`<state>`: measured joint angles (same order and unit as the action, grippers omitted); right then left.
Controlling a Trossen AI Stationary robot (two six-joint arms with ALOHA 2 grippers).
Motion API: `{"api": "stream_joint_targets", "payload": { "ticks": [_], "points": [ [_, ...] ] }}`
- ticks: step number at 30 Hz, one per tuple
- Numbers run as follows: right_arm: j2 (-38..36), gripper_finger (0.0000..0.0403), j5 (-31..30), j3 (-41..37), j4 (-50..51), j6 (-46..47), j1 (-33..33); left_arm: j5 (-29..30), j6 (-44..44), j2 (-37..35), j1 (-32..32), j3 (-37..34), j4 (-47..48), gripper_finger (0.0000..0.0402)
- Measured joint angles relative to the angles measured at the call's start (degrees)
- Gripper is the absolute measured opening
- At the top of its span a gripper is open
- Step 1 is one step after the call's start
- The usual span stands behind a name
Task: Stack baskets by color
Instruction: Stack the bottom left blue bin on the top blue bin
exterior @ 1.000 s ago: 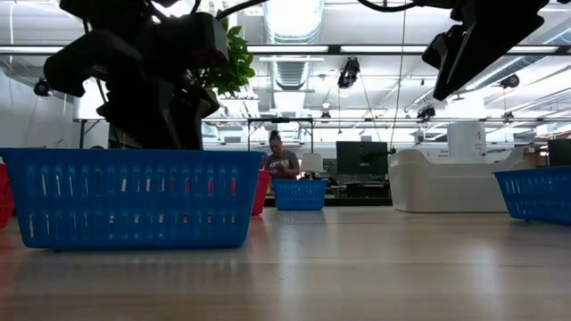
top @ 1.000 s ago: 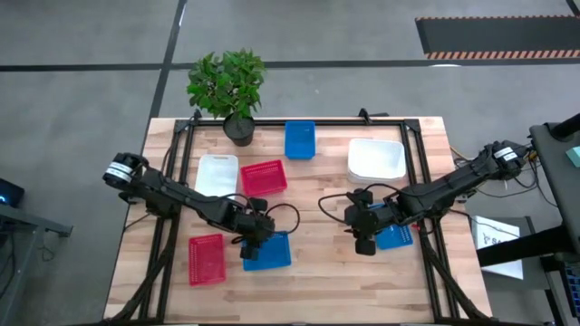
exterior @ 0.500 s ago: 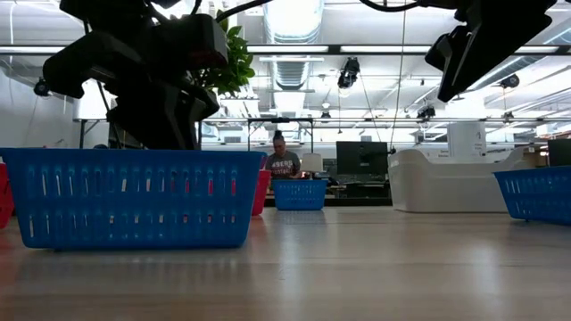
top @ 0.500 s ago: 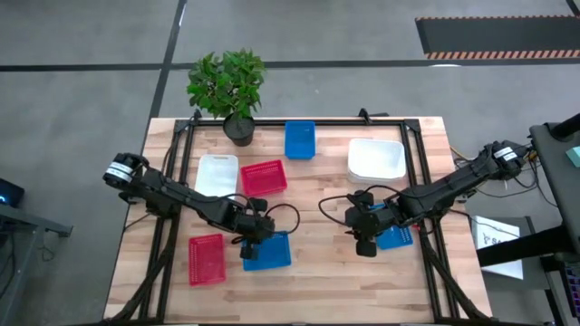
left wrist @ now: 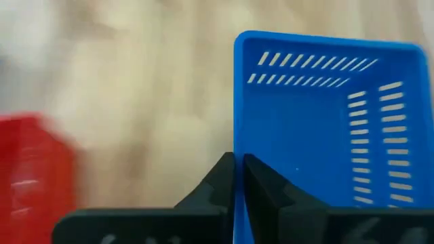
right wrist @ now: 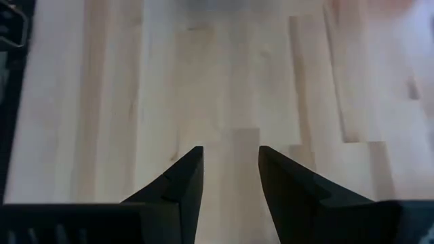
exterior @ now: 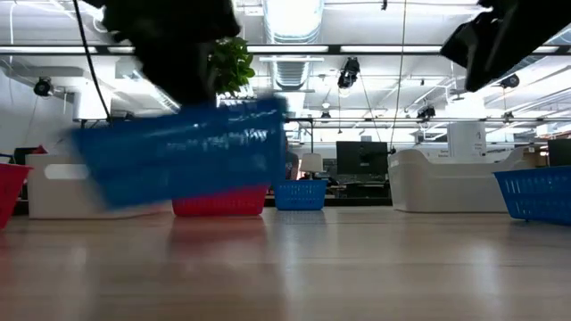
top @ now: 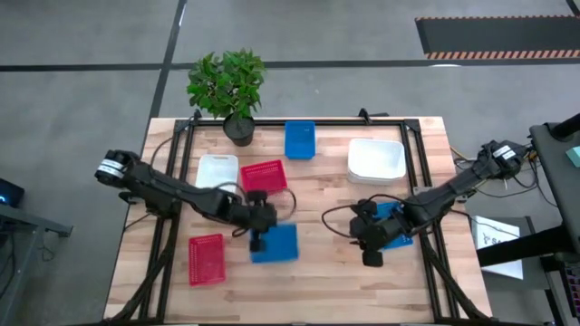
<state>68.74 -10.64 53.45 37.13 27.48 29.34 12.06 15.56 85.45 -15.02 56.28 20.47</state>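
Note:
A blue basket [top: 276, 243] [exterior: 183, 160] hangs tilted above the table's near middle, with my left gripper [top: 258, 237] [left wrist: 238, 179] shut on it. My right gripper [top: 372, 256] [right wrist: 230, 169] stands open over bare wood to the right of it, nothing between its fingers. A second blue basket [top: 396, 226] sits on the table under the right arm. On the table also rest a red basket [top: 264, 177], a white basket [top: 217, 172], a red basket [top: 206, 259], a blue basket [top: 300, 139] and white baskets [top: 376, 158]. My left gripper pinches the blue basket's far side wall at its rim, one finger inside the basket and one outside. The fingers slant down from the table's left and lie along the wall. The basket is lifted clear of the table and hangs tilted.
A potted green plant [top: 231, 91] stands at the table's far edge. A black frame [top: 417, 181] runs round the tabletop. Bare wood lies between the two grippers and along the near edge [top: 317, 294].
My left gripper has shut on the blue basket's wall and gone up and a little toward the right. The basket has left the table and now hangs tilted. My right gripper, still open, has swung a little toward the near edge.

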Motion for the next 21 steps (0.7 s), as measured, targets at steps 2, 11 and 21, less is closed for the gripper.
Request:
{"api": "stream_joint_targets", "payload": {
  "ticks": [2, 11, 21],
  "points": [
    [-0.06, 0.0134, -0.07, 0.00, 0.04, 1.17, 1.57, 6.19, 6.36, -2.38, 2.11, 0.70, -0.75, 0.0002],
    [-2.72, 0.0115, -2.70, -0.02, 3.26, -2.05, 4.94, 37.41, 24.93, -6.69, 10.82, 1.97, -11.65, 0.0002],
    [-11.99, 0.0081, -15.64, -0.02, 10.62, -8.24, 4.90, 40.63, 30.09, 1.70, 16.29, 3.12, -21.01, 0.0002]
  ]
}}
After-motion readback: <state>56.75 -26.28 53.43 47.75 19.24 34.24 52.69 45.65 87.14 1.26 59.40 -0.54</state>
